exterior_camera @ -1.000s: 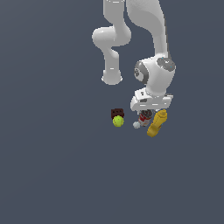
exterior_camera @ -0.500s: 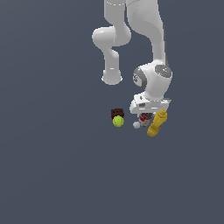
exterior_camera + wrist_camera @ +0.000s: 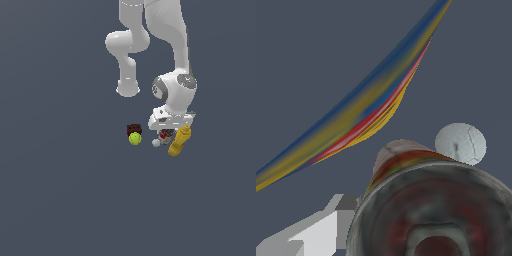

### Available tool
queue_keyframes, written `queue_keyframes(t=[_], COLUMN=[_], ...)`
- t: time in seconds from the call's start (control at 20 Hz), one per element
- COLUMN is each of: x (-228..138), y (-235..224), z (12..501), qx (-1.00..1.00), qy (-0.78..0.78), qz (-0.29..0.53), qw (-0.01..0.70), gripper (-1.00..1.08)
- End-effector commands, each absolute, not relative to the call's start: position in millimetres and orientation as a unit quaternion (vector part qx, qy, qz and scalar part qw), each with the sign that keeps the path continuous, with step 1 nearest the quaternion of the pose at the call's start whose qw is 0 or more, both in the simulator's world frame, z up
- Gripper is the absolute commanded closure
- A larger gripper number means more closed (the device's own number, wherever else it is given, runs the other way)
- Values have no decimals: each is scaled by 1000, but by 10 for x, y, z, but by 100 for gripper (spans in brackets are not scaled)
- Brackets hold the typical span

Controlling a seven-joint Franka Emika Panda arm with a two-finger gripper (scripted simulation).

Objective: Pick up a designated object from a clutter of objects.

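Wrist view: can directly under claw
Claw state: cannot tell, jaws hidden
Handling: rigid, slick, light; pinch mid-wall

Simulated test scene, flat featureless grey-blue ground (no walls or furniture), rendered white arm

The big white robot arm bends down from the top. Its round white wrist points down. The white gripper hangs low; its fingers are hidden.
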State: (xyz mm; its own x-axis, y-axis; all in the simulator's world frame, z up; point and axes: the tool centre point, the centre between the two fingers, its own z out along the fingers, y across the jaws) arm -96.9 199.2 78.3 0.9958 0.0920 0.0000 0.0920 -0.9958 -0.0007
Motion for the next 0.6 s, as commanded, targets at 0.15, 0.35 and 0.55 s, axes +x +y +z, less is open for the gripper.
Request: queue_keyframes(t=[0.15,0.35,0.55], x=[-955,-915,-849], y=[1962,1872,1723], z=[820,930,1115], qx=[-999,-999,-999], qy=[-46,-46,-46], qz=[0,0,0], qw=[0,0,1], gripper=[108,108,108])
